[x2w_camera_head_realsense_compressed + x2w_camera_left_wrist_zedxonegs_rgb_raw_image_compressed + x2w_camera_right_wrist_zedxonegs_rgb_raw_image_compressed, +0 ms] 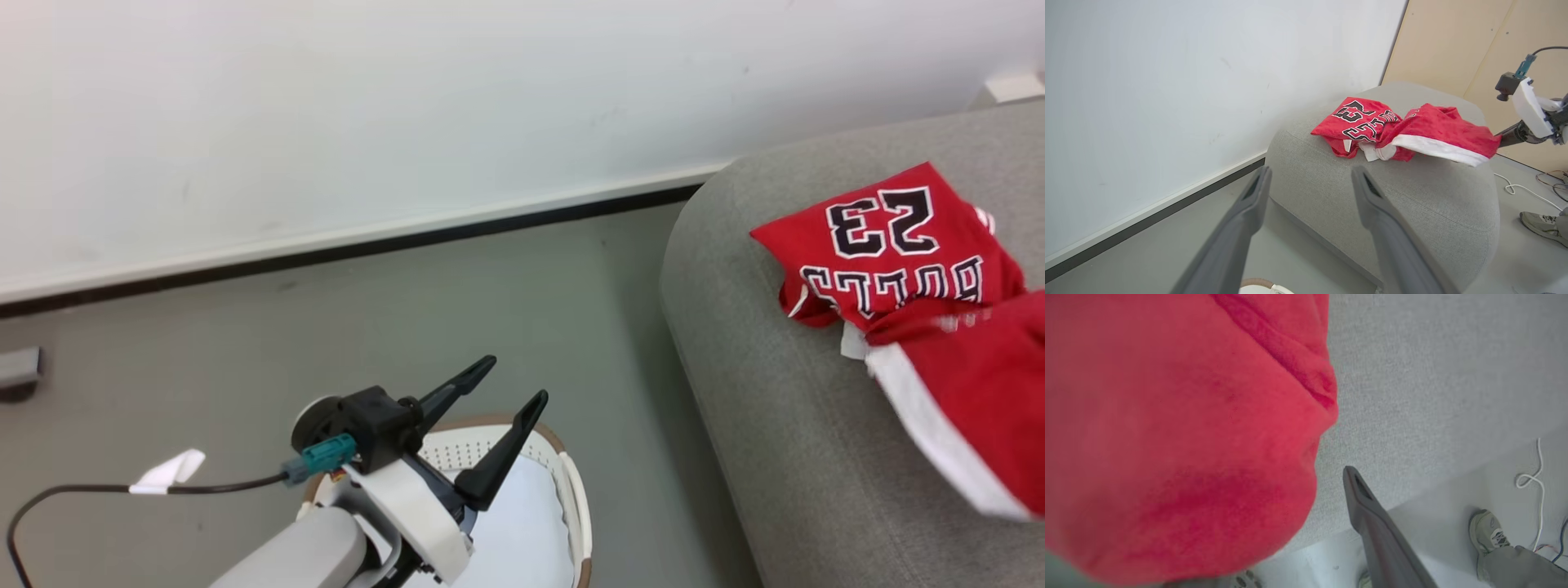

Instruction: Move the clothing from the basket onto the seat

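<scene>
Clothing, red white-trimmed sports garments (898, 253), lay on large grey woven seat (775, 425), frame right. Right end effector (1503, 139) released, one finger hidden by cloth: retreat could snag, drag cloth off. Left end effector (515, 378) spread, empty.

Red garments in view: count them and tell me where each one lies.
2. A numbered jersey lies on the seat, nearer the wall; shorts with white trim overlap it on the side away from the wall. Others may be hidden under them.
</scene>
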Robot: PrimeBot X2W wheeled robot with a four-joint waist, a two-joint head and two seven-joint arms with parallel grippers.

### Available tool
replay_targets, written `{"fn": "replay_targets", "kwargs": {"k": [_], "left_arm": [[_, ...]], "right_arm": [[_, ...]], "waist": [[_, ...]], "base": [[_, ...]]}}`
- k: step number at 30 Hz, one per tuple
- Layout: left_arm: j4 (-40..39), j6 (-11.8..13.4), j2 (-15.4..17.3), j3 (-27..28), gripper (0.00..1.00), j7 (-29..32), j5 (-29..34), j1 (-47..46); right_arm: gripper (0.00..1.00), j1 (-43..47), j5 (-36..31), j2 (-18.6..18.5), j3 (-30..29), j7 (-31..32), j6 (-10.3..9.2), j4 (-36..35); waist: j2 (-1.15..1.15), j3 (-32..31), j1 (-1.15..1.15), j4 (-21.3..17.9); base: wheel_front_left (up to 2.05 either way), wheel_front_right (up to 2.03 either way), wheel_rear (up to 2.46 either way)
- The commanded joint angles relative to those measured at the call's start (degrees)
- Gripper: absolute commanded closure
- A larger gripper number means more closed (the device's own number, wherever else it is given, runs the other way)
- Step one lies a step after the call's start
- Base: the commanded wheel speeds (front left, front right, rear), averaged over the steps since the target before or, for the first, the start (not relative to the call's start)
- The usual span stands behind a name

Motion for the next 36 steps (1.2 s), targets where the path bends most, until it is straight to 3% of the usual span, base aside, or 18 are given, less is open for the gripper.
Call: {"fn": "replay_targets", "kwargs": {"k": [1, 6, 15, 23, 31, 36], "left_arm": [[0.27, 0.14, -0.20, 0.26, 0.00, -0.09, -0.31, 0.95], [0.72, 0.47, -0.10, 0.66, 0.00, -0.10, -1.03, 1.21], [0.35, 1.39, 1.02, 2.81, 0.00, -0.11, -1.90, 1.33], [-0.35, 3.18, 1.96, 8.39, 0.00, -0.12, -2.35, 3.56], [-0.22, 5.16, 3.32, 16.82, 0.00, -0.08, -2.04, 7.99], [-0.67, 6.28, 2.88, 23.40, 0.00, -0.08, -0.50, 11.85]], "right_arm": [[0.00, 1.84, 2.81, -0.51, -0.42, 4.22, -0.13, -0.55], [0.00, 4.30, 8.84, 0.53, -4.28, 18.55, -0.13, -2.92], [0.00, 2.73, 9.28, 5.09, -11.73, 21.78, -0.13, -13.79], [0.00, 2.84, 9.31, 4.00, -10.95, 11.35, -0.13, -24.79], [0.00, 3.27, 7.18, 3.64, -6.15, -6.14, -0.13, -30.01], [0.00, 4.87, 4.13, 6.57, -4.10, -19.53, -0.13, -31.49]], "waist": [[0.00, -1.24, 0.01, -0.31], [0.00, -2.05, 0.01, -0.60], [0.00, -3.30, 0.01, -0.32], [0.00, -5.65, 0.01, 2.28], [0.00, -8.14, 0.01, 6.18], [0.00, -9.21, 0.01, 8.90]], "base": [[0.00, 0.00, 0.00], [0.00, 0.00, 0.00], [0.00, 0.00, 0.00], [0.00, 0.00, 0.00], [0.00, 0.00, 0.00], [0.00, 0.00, 0.00]]}}
